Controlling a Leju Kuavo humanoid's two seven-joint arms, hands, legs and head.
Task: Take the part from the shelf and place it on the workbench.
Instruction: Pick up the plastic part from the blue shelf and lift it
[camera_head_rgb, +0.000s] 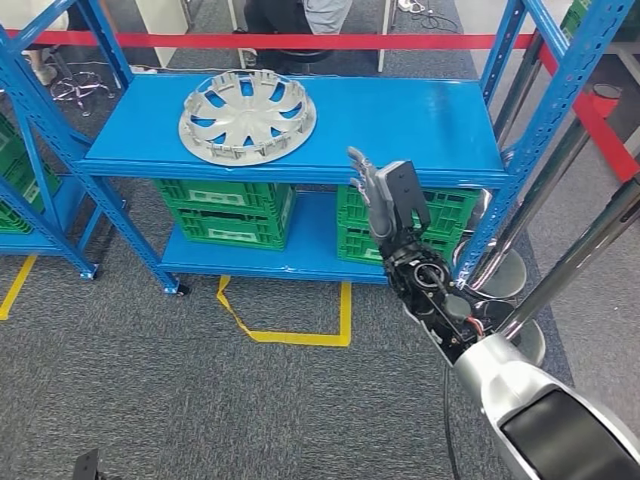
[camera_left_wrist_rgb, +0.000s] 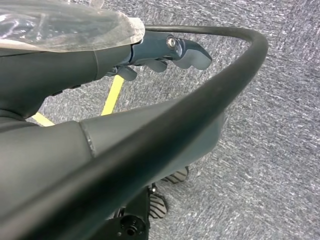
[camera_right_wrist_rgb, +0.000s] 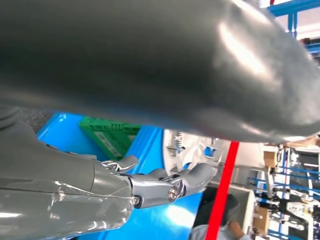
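My right hand (camera_head_rgb: 383, 200) is raised in front of the shelf (camera_head_rgb: 423, 120), fingers apart and extended, holding nothing. It sits level with the front edge of the top board, not touching it. My left hand (camera_left_wrist_rgb: 166, 50) hangs down over the grey carpet with nothing in it; its fingers look loosely extended, but how far they are curled I cannot tell.

The part is a silver hubcap (camera_head_rgb: 247, 115), lying flat on the top board, beyond my right hand and well off to its left. Nothing touches it. Below the top board, green crates (camera_head_rgb: 226, 210) stand on the lower level, one just behind my right hand.

Handling judgement: the hubcap looks like thin moulded plastic, so probably light and fairly stiff, with some flex at the spokes. The painted face is likely smooth and slippery. It is wide and shallow, so one hand cannot span it. The best hold appears to be the rim: thumb over the near edge, fingers under, or fingers hooked through a spoke opening. Lying flat on a smooth board, it may slide away if I push the rim rather than lift it.

Step in hand: the reach. The hubcap is not yet taken, and the table is nowhere in these views. Next the right hand must travel left and forward over the board.
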